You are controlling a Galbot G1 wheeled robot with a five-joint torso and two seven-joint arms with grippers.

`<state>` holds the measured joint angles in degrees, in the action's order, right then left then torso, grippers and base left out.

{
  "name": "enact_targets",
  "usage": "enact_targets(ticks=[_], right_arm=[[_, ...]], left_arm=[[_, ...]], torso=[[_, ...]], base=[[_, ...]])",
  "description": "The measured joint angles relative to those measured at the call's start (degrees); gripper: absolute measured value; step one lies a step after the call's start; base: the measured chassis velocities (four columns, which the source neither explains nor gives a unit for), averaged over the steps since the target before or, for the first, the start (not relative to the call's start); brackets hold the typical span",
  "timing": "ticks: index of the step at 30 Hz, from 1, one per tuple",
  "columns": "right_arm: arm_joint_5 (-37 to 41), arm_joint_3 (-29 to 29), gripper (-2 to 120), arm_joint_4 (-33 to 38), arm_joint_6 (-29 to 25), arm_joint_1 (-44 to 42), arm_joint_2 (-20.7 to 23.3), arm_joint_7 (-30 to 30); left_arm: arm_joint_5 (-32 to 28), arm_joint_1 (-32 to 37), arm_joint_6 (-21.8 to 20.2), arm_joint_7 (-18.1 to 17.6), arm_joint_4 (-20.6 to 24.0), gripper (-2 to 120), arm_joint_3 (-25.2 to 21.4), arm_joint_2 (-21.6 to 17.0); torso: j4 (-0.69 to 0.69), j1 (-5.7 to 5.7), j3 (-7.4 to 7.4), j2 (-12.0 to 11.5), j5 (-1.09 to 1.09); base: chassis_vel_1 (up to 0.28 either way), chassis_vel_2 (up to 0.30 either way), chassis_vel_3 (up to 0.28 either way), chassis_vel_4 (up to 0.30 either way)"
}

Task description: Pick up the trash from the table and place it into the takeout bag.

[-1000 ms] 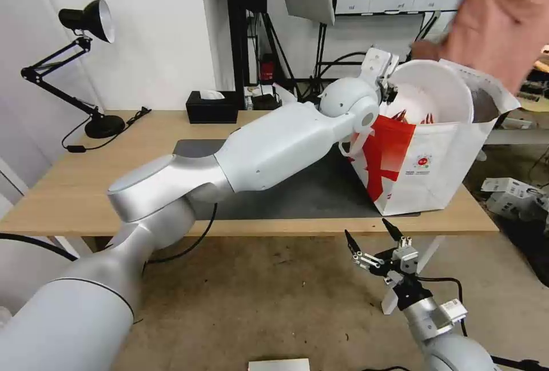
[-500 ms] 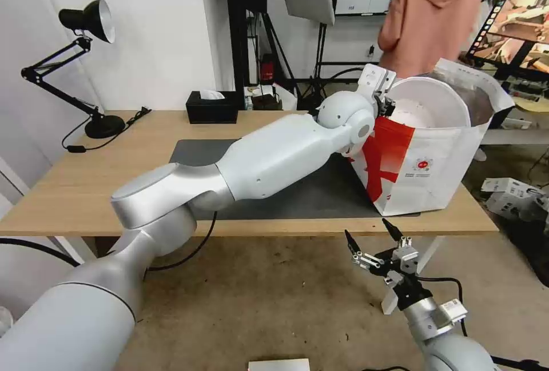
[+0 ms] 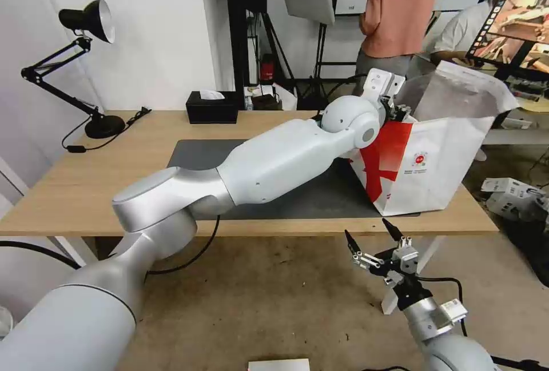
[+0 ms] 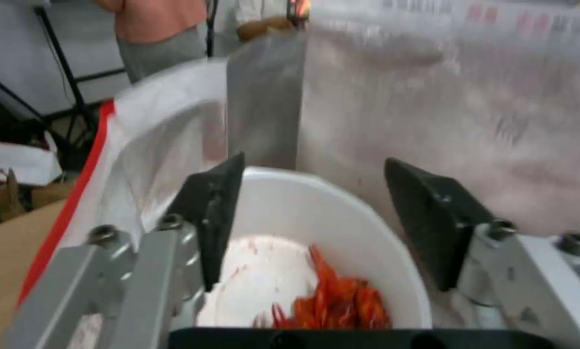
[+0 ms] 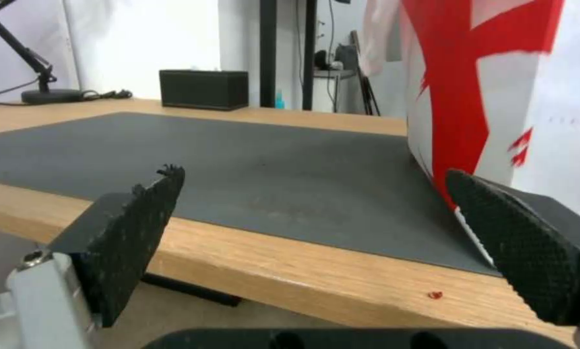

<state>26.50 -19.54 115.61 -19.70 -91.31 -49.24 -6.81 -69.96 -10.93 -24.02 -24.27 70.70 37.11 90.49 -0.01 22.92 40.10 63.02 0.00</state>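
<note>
We log the left arm stretched across the bench [image 3: 74,188] with its left end effector [image 4: 309,218] at the open mouth of the takeout bag [image 3: 434,171], which stands on the right end of the dark grey mat [image 3: 297,199]. In the left wrist view the two black fingers [image 4: 212,213] are spread apart and released, gripping nothing, and the white round bowl [image 4: 367,242] sits below and between them inside the bag, against the silver foil lining [image 4: 264,97]. Red food scraps [image 4: 341,303] lie in the bowl's bottom. In the head view the bowl is hidden by the bag's wall, and we see only the left wrist at the bag's upper near corner. The right end effector [image 3: 374,244] hangs low in front of the bench's near edge, below the bag, with its fingers spread wide and nothing between them. From the right wrist view we note the mat's surface, the bag's red-and-white side [image 5: 496,97] close by, and a small red fleck [image 5: 435,294] on the bare wood near the edge. A black tissue box [image 3: 211,107] sits at the far edge of the bench, and a black desk lamp [image 3: 86,62] stands at its far left corner.
</note>
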Motion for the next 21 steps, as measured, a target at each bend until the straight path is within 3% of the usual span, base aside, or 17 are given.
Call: enact_targets(ticks=[4,6,7,9,10,13,14,17,18,20,21], right_arm=[[0.0,0.0,100,0.0,0.0,0.0,0.0,0.0],[0.0,0.0,100,0.0,0.0,0.0,0.0,0.0],[0.0,0.0,100,0.0,0.0,0.0,0.0,0.0],[0.0,0.0,100,0.0,0.0,0.0,0.0,0.0],[0.0,0.0,100,0.0,0.0,0.0,0.0,0.0],[0.0,0.0,100,0.0,0.0,0.0,0.0,0.0],[0.0,0.0,100,0.0,0.0,0.0,0.0,0.0],[0.0,0.0,100,0.0,0.0,0.0,0.0,0.0],[0.0,0.0,100,0.0,0.0,0.0,0.0,0.0],[0.0,0.0,100,0.0,0.0,0.0,0.0,0.0],[0.0,0.0,100,0.0,0.0,0.0,0.0,0.0]], left_arm=[[0.1,-0.4,1.8,-0.8,3.2,79,-0.7,-1.8],[0.5,-1.3,2.7,-1.6,8.3,91,-1.0,-5.5],[0.5,-1.3,2.7,-1.6,8.3,91,-1.0,-5.5],[1.3,-1.7,2.9,-2.6,13.4,98,-1.1,-10.6],[1.3,-1.7,2.9,-2.6,13.4,98,-1.1,-10.6],[1.6,-0.7,3.3,-4.6,20.3,100,-1.9,-17.7],[1.6,-0.7,3.3,-4.6,20.3,100,-1.9,-17.7],[1.9,2.8,3.8,-5.3,27.3,100,-4.1,-25.4],[1.9,2.8,3.8,-5.3,27.3,100,-4.1,-25.4],[2.3,6.6,3.9,-5.3,31.8,100,-6.4,-30.4],[2.9,10.9,3.9,-5.3,35.1,100,-9.3,-34.9]], torso=[[0.00,0.00,0.00,0.0,0.00],[-0.01,0.00,0.00,0.0,-0.01],[-0.01,0.00,0.00,0.0,-0.01],[0.01,0.00,0.00,0.0,-0.01],[0.01,0.00,0.00,0.0,-0.01],[0.02,0.00,0.00,0.0,-0.03],[0.02,0.00,0.00,0.0,-0.03],[0.01,0.00,0.00,0.0,-0.03],[0.01,0.00,0.00,0.0,-0.03],[0.00,0.00,0.00,0.0,-0.03],[0.01,0.00,0.01,0.0,-0.04]], base=[[0.000,0.000,0.000,0.000],[0.000,0.000,0.000,0.000],[0.000,0.000,0.000,0.000],[0.000,0.000,0.000,0.000],[0.000,0.000,0.000,0.000],[0.000,0.000,0.000,0.000],[0.000,0.000,0.000,0.000],[0.000,0.000,0.000,0.000],[0.000,0.000,0.000,0.000],[0.000,0.000,0.000,0.000],[0.000,0.000,0.000,0.000]])
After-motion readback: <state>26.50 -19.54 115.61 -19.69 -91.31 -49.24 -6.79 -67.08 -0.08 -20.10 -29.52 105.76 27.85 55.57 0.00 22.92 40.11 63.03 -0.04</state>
